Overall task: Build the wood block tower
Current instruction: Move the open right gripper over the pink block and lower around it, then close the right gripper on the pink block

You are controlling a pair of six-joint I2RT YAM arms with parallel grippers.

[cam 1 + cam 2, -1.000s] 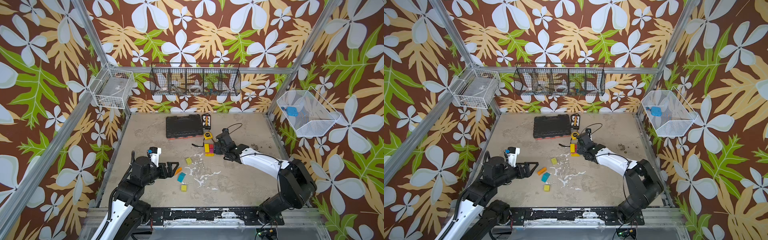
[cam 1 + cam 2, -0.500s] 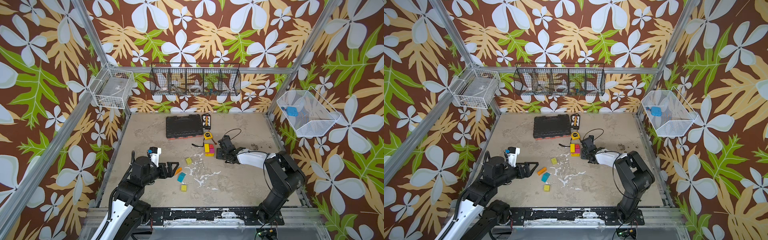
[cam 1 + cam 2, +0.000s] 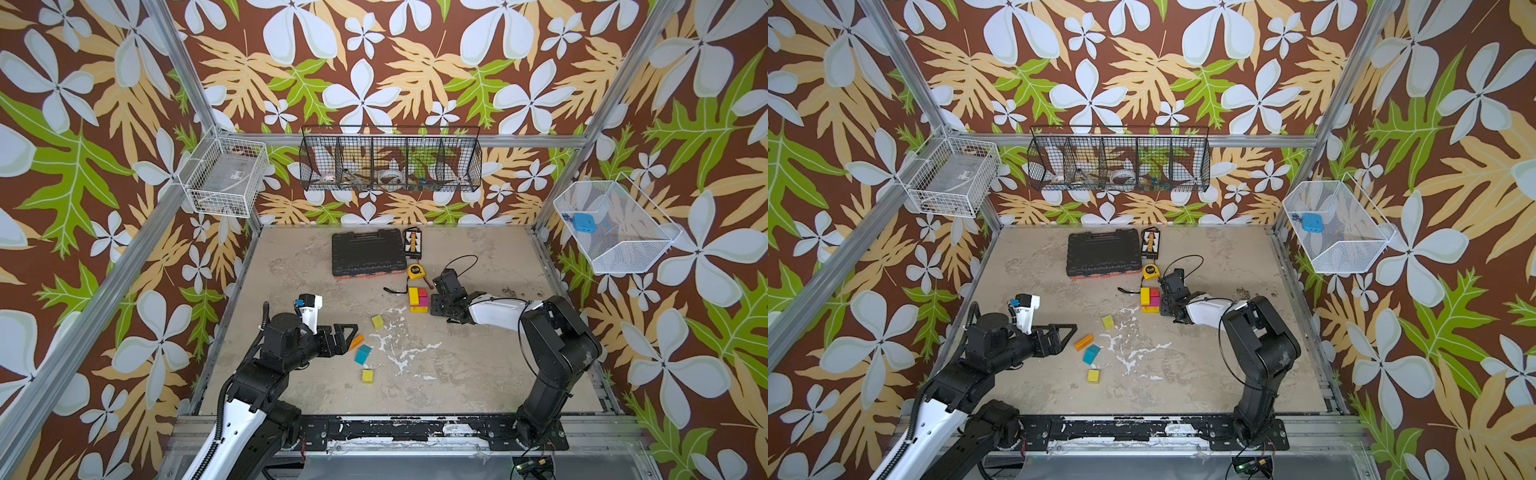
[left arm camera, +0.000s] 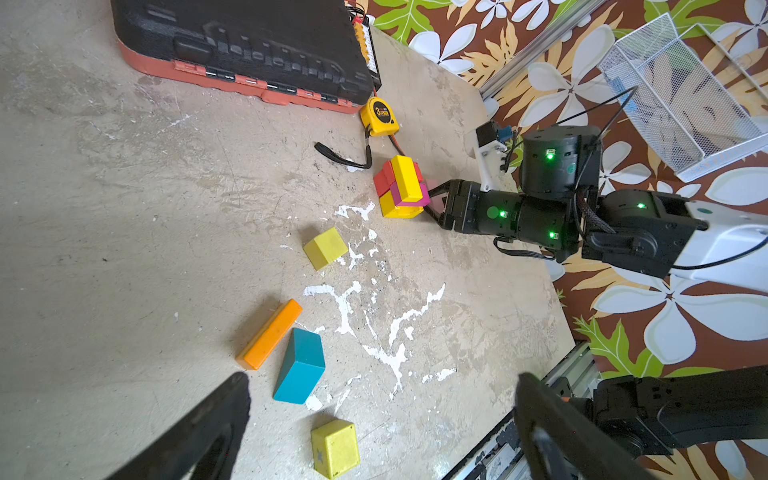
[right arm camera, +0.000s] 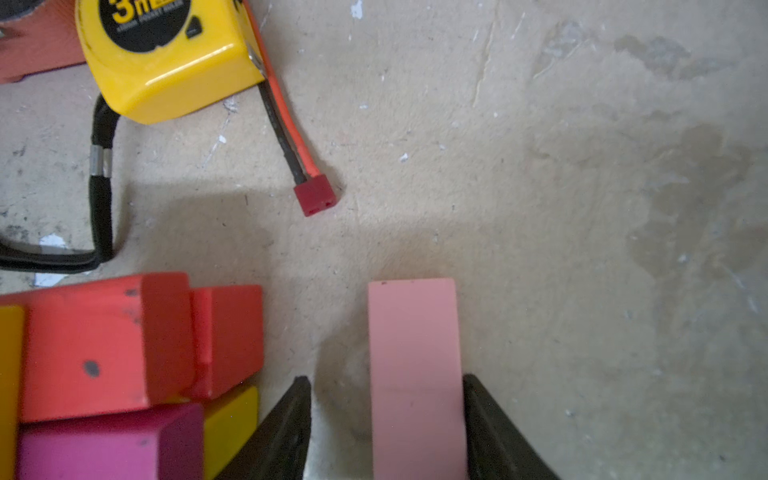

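Note:
The tower (image 3: 417, 299) (image 3: 1150, 300) (image 4: 401, 187) is a low stack of yellow, red and magenta blocks. Right beside it my right gripper (image 3: 433, 301) (image 5: 386, 380) is low on the table, open around a pale pink block (image 5: 415, 365) (image 4: 434, 193). One finger touches the block and a gap remains at the other. Loose on the table lie a yellow-green cube (image 3: 377, 322), an orange bar (image 3: 356, 343), a teal block (image 3: 363, 354) (image 4: 300, 365) and a yellow cube (image 3: 367, 376). My left gripper (image 3: 353, 328) (image 4: 382, 378) hangs wide open and empty just left of the orange bar.
A yellow tape measure (image 3: 415, 271) (image 5: 166, 54) with a black strap lies just behind the tower. A red cable plug (image 5: 313, 200) lies near the pink block. The black tool case (image 3: 368, 253) sits further back. Wire baskets (image 3: 390, 164) hang on the walls.
My right arm has folded its elbow in and settled the gripper beside the tower. Its jaws have narrowed around the pink block. The left arm has not moved.

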